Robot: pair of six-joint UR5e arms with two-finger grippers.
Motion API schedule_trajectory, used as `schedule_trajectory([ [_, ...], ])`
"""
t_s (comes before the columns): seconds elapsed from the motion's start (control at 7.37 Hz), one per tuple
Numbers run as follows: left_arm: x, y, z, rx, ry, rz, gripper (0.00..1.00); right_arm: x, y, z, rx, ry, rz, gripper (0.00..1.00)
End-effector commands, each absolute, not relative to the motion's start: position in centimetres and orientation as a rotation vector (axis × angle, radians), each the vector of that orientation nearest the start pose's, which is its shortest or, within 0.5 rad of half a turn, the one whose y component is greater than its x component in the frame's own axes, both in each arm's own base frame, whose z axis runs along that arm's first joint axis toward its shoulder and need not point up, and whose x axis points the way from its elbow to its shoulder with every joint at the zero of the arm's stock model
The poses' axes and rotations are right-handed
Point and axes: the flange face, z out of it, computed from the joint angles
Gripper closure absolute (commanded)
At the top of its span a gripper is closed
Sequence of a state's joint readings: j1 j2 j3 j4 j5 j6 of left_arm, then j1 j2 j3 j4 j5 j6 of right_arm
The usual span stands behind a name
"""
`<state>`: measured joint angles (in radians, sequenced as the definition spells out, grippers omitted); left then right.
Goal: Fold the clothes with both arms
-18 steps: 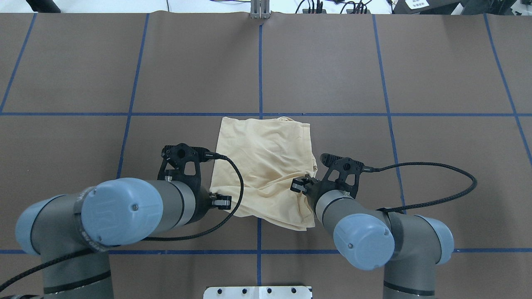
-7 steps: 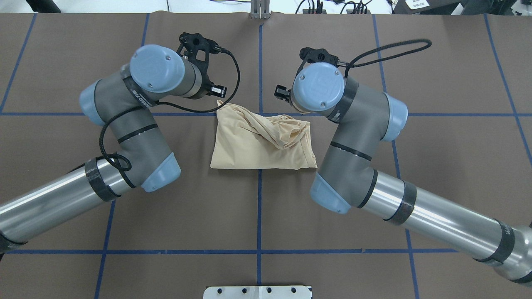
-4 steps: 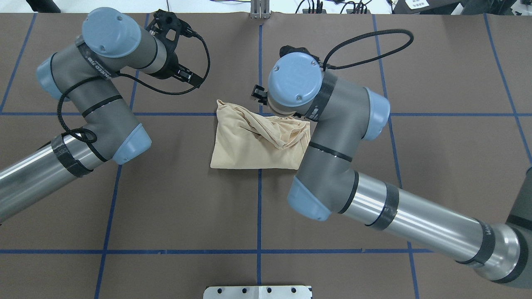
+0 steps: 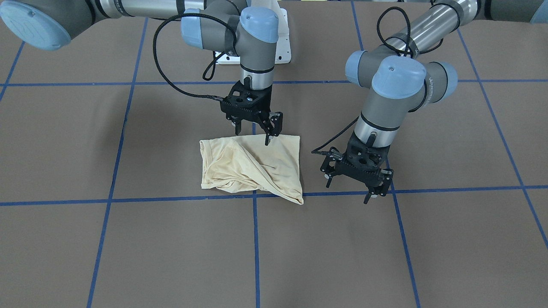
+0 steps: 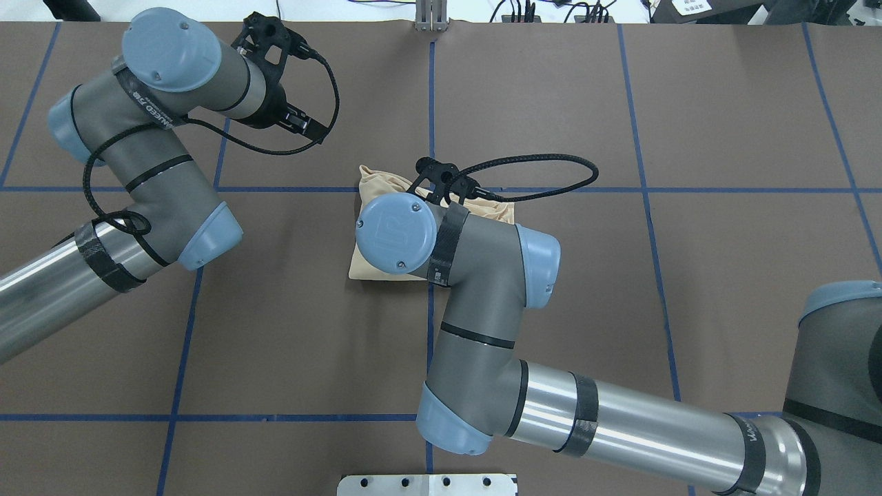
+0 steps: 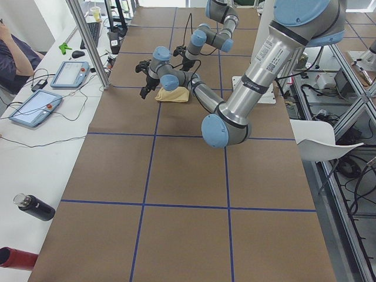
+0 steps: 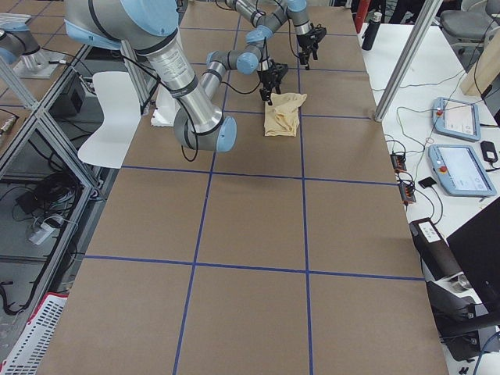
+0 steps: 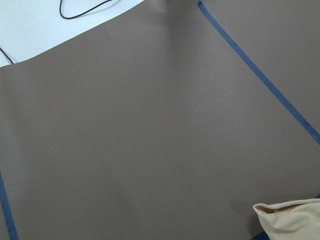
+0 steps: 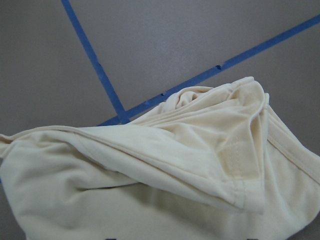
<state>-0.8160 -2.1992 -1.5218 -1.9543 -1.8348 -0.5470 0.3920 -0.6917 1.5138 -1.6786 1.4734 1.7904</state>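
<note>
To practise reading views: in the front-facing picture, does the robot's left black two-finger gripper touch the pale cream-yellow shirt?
No, the left gripper hangs open beside the shirt, bare brown table showing between them.

Shirt [image 4: 250, 167]: on table [image 4: 128, 256], mid-width, astride the lengthwise tape line [image 4: 255, 248], far edge along a cross line.
Right gripper [image 4: 253, 130]: above shirt.
Left gripper [image 4: 349, 188]: off shirt's left, toward its far corner, apart from it, above table.
Base [image 5: 427, 484]: at table's robot-side edge, in line with shirt.
Tablets [image 6: 70, 73]: on bench beyond table's far edge.
Bottle [image 6: 34, 207]: same bench, toward the left end.
</note>
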Motion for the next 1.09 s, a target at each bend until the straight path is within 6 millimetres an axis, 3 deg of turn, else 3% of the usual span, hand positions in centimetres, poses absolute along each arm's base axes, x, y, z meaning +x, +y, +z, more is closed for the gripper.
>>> schedule_trajectory([
  [0.0,40.5,-58.7,26.7,0.622,0.78,0.315,0.0,-63.7,-41.6,16.8,0.192,-0.676,0.635,0.33],
  [0.27,39.9,-58.1,26.9,0.626,0.782,0.316,0.0,-62.6,-43.4,17.2,0.243,-0.658,0.603,0.91],
  [0.41,39.7,-57.9,26.6,0.633,0.786,0.316,0.0,-61.9,-45.8,18.2,0.291,-0.639,0.58,1.0],
  [0.54,39.6,-57.8,26.5,0.634,0.786,0.316,0.0,-60.9,-49.2,19.2,0.323,-0.656,0.599,1.0],
  [0.81,39.6,-57.8,26.4,0.636,0.789,0.317,0.0,-57.0,-59.5,24.3,0.427,-0.679,0.637,1.0],
  [0.95,39.4,-57.7,26.2,0.639,0.79,0.316,0.0,-54.5,-62.7,23.9,0.471,-0.702,0.627,0.73],
])
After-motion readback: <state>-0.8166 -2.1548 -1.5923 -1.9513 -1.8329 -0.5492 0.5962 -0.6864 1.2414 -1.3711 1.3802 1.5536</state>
